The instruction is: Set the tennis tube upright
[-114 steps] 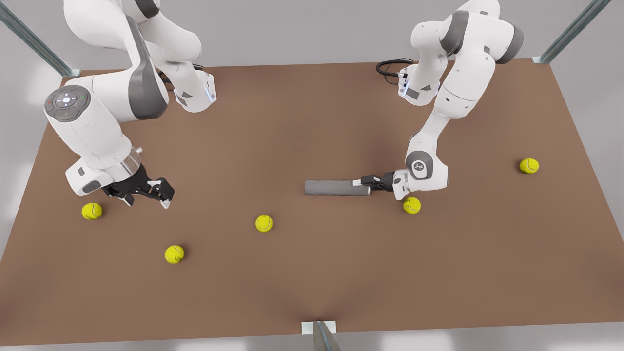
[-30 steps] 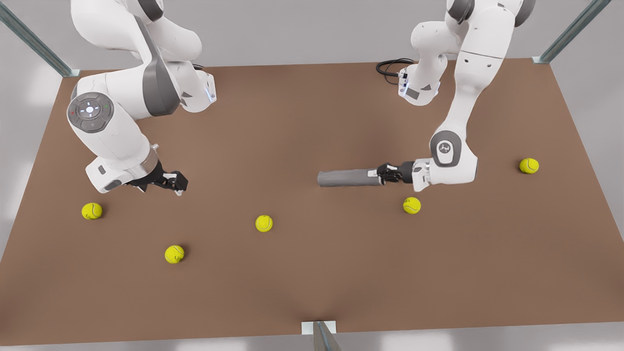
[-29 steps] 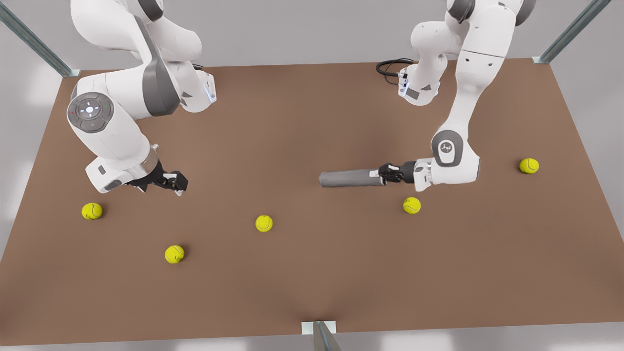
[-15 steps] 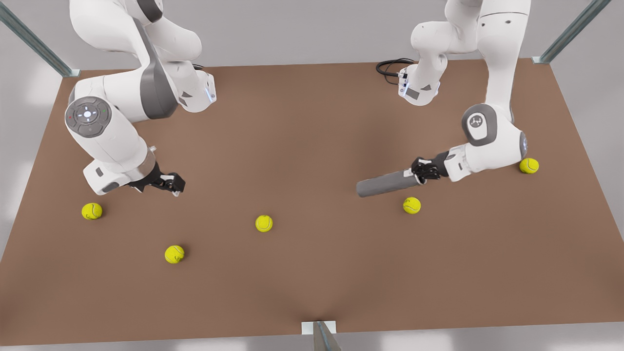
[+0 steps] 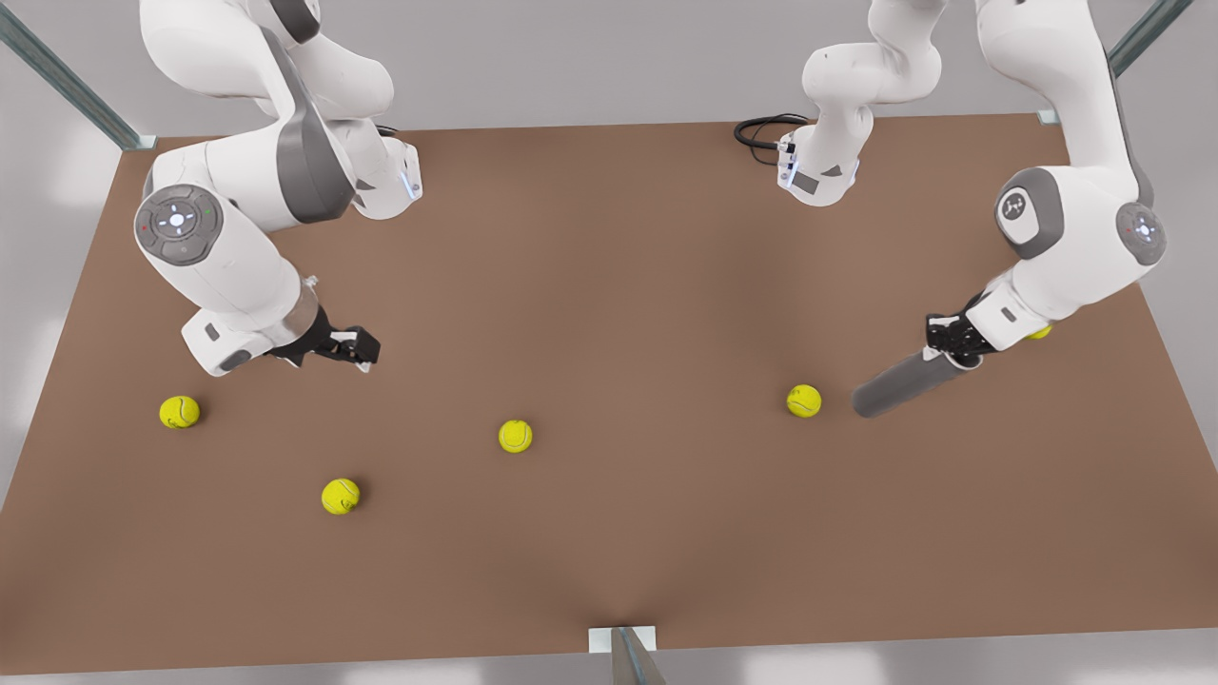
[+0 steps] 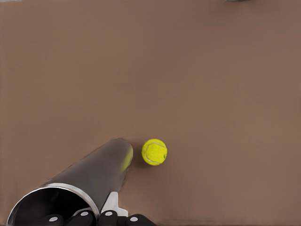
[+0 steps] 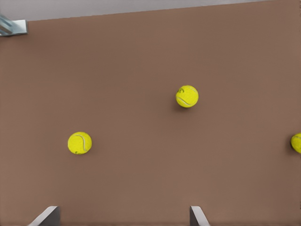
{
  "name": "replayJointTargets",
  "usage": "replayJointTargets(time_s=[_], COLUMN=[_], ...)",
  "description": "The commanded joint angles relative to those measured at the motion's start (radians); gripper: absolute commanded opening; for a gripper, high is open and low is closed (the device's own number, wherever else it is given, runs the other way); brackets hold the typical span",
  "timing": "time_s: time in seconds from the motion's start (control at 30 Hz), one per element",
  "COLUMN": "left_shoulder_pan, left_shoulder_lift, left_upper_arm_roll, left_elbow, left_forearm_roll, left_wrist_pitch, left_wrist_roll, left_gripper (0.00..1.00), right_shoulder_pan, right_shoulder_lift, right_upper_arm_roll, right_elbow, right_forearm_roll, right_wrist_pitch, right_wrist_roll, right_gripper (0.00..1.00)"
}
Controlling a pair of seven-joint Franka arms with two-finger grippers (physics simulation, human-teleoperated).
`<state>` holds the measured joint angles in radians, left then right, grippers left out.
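My left claw (image 5: 942, 344) is clenched on the tennis tube's (image 5: 899, 383) open rim; tilting it up, it could slip or knock the ball (image 5: 804, 401) at its nine o'clock. My right claw (image 5: 347, 347), splayed, waits.

tube (image 6: 94, 172): grey metal look, smooth, glossy sheen
balls (image 5: 515, 436): yellow-green, fuzzy felt look, matt
table (image 5: 609, 238): brown, matt, even
arms (image 5: 238, 276): white glossy plastic shells, grey joints
fingers (image 7: 47, 216): pale, smooth

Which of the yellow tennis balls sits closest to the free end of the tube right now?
The tennis ball just off the tennis tube's lower end, held by the left claw; the other balls lie farther away.
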<state>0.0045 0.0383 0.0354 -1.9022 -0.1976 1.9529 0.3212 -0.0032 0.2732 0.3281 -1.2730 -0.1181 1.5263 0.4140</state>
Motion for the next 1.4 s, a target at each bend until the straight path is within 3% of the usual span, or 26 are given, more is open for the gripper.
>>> replayJointTargets(time_s=[0.0,0.5,1.33,1.37], left_shoulder_pan=[-0.018,-0.026,-0.028,-0.028], left_shoulder_lift=[0.002,0.109,0.161,0.166], left_upper_arm_roll=[0.0,-0.032,-0.034,-0.034], left_elbow=[0.0,0.0,-0.002,-0.002], left_forearm_roll=[0.113,0.149,0.193,0.193], left_wrist_pitch=[0.001,0.024,0.052,0.052], left_wrist_roll=[-0.001,-0.022,-0.031,-0.031], left_gripper=[0.21,0.21,0.21,0.49], right_shoulder_pan=[0.0,0.0,0.005,0.005], right_shoulder_lift=[0.0,0.009,0.009,0.009], right_upper_arm_roll=[0.0,-0.001,0.0,0.0], right_elbow=[0.0,-0.002,-0.002,-0.002], right_forearm_roll=[0.0,-0.002,0.0,0.0], right_wrist_pitch=[0.0,0.0,0.0,0.0], right_wrist_roll=[0.0,0.0,-0.001,-0.001], right_gripper=[1.0,1.0,1.0,1.0])
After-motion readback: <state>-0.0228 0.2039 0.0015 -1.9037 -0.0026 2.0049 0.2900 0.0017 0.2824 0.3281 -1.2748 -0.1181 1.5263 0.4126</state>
